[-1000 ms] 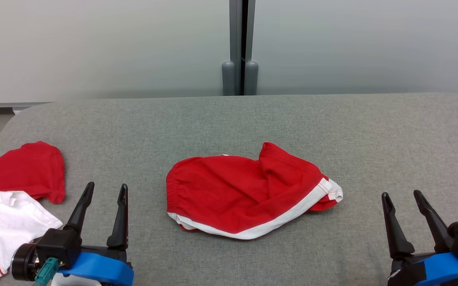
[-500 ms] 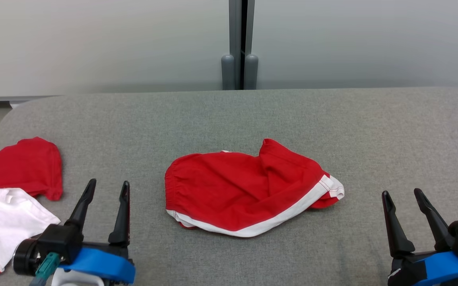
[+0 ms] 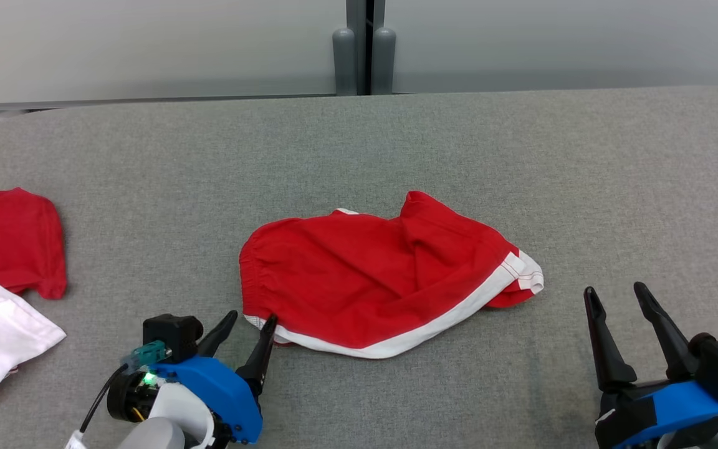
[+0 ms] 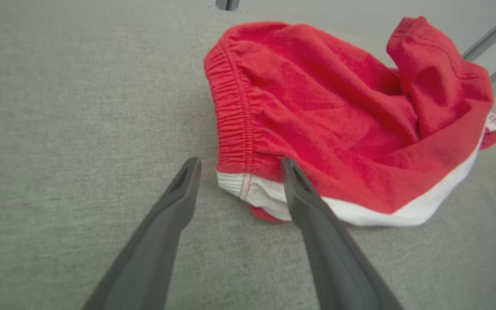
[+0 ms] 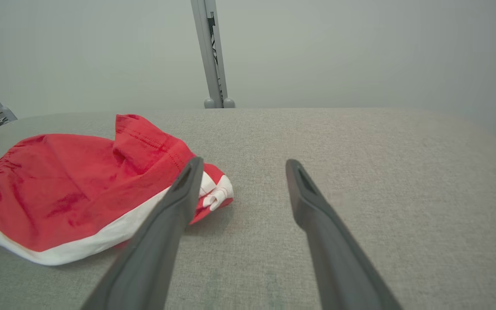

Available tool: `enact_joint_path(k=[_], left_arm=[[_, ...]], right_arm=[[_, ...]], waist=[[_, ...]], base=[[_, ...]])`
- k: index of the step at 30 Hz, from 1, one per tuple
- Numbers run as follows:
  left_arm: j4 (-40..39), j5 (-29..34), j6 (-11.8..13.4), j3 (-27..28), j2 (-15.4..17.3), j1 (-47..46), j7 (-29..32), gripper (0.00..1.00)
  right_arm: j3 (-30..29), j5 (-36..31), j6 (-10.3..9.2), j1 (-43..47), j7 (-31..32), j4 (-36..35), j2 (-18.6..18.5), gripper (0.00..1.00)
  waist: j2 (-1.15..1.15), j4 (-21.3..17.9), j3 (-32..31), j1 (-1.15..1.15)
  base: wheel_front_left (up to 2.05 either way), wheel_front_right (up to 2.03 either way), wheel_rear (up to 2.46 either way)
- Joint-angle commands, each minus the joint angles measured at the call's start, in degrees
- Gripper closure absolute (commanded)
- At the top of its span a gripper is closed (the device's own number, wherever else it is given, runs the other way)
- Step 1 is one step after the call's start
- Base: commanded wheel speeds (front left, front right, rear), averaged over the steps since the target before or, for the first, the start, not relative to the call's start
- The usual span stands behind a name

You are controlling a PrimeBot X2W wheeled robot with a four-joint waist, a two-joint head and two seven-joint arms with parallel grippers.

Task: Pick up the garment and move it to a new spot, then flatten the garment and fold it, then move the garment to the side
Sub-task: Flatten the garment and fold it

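The garment (image 3: 371, 280) is a pair of red shorts with a white band, lying crumpled in the middle of the grey padded table (image 3: 396, 143). My left gripper (image 3: 250, 323) is open at the garment's near left corner. In the left wrist view the gripper (image 4: 239, 165) stands around the white-banded waistband corner (image 4: 248, 189), one fingertip (image 4: 289, 165) over the cloth, nothing pinched. My right gripper (image 3: 611, 293) is open at the lower right, apart from the garment's right end (image 5: 213, 193), with bare table between its fingers (image 5: 187, 172).
A second red and white piece of clothing (image 3: 4, 274) lies at the table's left edge. Behind the table stand pale wall panels with a grey post (image 3: 359, 43). Bare table surface stretches on the right and far side.
The head camera has tilted down. My left gripper has swung right and forward to the garment's near left corner. The right gripper has come down a little.
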Motion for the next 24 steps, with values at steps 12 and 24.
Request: enact_joint_path(k=[12,24], left_arm=[[8.35,-2.90,-3.59,-1.98,-1.23,-5.17,3.32,1.00],[9.53,-1.75,-4.25,-3.61,-2.14,-8.66,1.49,1.00]], right_arm=[[2.20,-0.44,0.00,-3.54,-0.57,4.20,-1.36,0.00],[14.21,3.33,0.00,-15.21,3.53,15.24,-8.87,0.00]], waist=[[-0.01,-0.85,1.64,-0.01],[-0.01,1.67,3.72,-0.01]], base=[[0.00,0.00,0.00],[0.00,0.00,0.00]])
